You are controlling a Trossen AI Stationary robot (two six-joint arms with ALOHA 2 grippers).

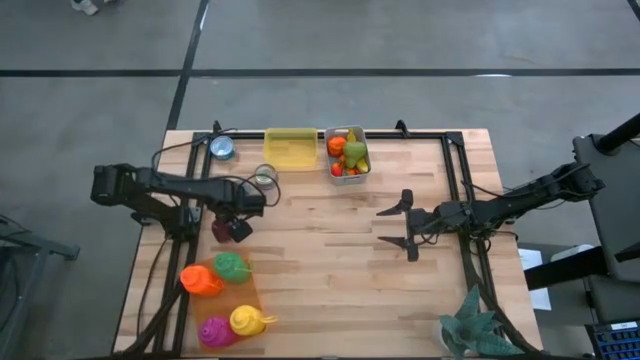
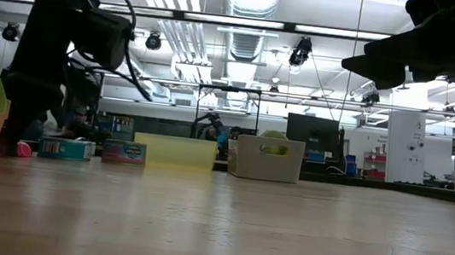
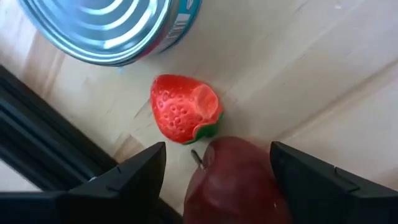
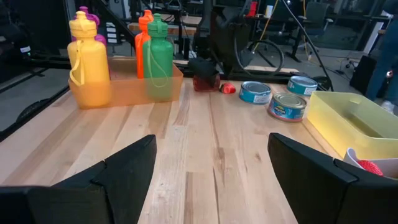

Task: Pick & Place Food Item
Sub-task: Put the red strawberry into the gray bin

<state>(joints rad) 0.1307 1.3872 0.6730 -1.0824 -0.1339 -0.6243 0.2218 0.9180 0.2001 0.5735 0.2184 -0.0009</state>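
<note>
Spanning most of the overhead view, the wooden table (image 1: 330,260) carries both dark arms, one entering from each side. Largest item on it: an orange tray (image 1: 245,300) at the near left corner with four squeeze bottles, orange (image 1: 200,280), green (image 1: 231,266), magenta (image 1: 214,331) and yellow (image 1: 248,320), all upright in the right wrist view.

Along the far edge, a yellow bin (image 1: 291,148) sits beside a small grey container (image 1: 347,153) filled with toy fruit and vegetables. Three cans stand left of the yellow bin; one blue-lidded can (image 1: 222,148) is nearest the table's far left corner.

Left gripper (image 1: 233,229) is low over the table's left side, fingers spread with a dark red apple (image 3: 239,183) between them. Left wrist view shows the apple centred in the gap; contact of the pads with its sides cannot be told. A red toy strawberry (image 3: 185,116) lies on the wood just beyond the apple, touching or nearly touching it, with a ribbed can (image 3: 112,28) a little farther on.

Right gripper (image 1: 405,227) hangs above the table's right half, fingers spread wide, nothing between them, well apart from all items.
</note>
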